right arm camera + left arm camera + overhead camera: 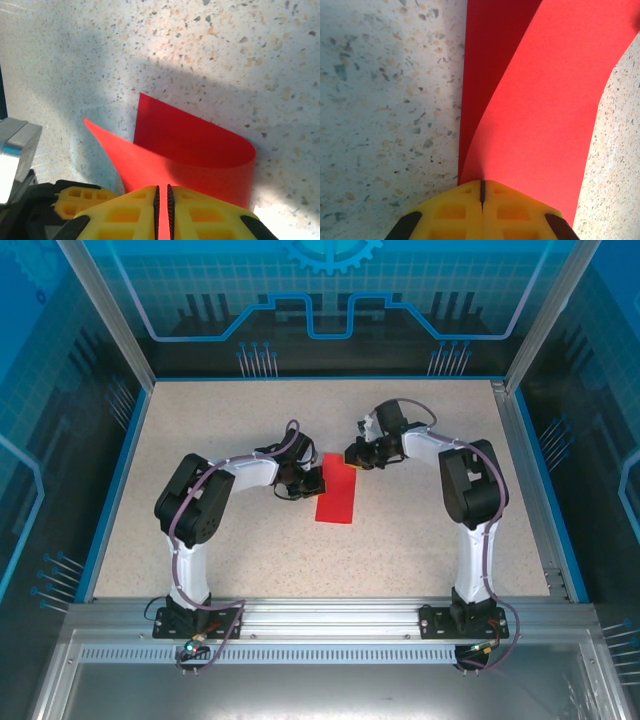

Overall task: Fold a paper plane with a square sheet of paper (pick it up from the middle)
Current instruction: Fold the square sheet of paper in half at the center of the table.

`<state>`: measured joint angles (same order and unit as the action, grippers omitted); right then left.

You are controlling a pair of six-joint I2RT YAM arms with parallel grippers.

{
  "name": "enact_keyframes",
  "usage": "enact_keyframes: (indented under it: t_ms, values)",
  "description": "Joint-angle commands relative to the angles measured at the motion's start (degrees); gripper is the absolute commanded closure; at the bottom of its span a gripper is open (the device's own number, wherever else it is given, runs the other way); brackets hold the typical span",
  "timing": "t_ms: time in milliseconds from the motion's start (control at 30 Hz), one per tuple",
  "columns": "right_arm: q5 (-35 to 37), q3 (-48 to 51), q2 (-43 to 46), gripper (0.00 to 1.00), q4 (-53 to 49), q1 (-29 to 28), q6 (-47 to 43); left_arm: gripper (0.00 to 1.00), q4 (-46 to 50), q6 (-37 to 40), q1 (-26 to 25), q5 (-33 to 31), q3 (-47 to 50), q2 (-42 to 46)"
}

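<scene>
Square sheet of paper: curled over on worktop; left end effector clamped shut on its edge, right end effector part open at the paper.

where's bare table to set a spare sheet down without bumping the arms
Crowded in the middle, where the left gripper pinches the red paper and the right gripper is part open at it. Bare tabletop lies between the paper and the arm bases, and along the far blue edge beyond both arms.

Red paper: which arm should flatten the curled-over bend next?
Probably right: the right pincer is part open at the red paper's raised flap beside the rounded bend; the left pincer clamps another edge.
</scene>
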<state>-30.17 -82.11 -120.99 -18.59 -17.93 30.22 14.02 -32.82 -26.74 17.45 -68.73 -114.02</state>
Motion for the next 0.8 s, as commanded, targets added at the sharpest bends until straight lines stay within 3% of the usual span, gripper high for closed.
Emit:
enact_keyframes:
  t_ms: [0, 200, 500, 767]
  values:
    - [0.8, -0.4, -3.3, 0.85, -2.6, 0.6, 0.5, 1.00, 6.4, 1.6, -0.1, -2.1, 2.8, -2.8]
    - [3.1, -2.0, -5.7, 0.85, -5.9, 0.5, 0.3, 1.00, 6.6, 1.9, 0.0, -2.2, 3.0, -2.6]
    - [-0.9, -7.1, -2.9, 0.85, -8.8, 2.0, -0.5, 1.00, 6.3, 1.8, 0.1, -2.2, 3.6, -2.5]
    - [-1.5, -11.0, -6.9, 0.84, -10.3, 2.5, -0.4, 1.00, 6.5, 2.1, 0.2, -2.0, 3.3, -2.4]
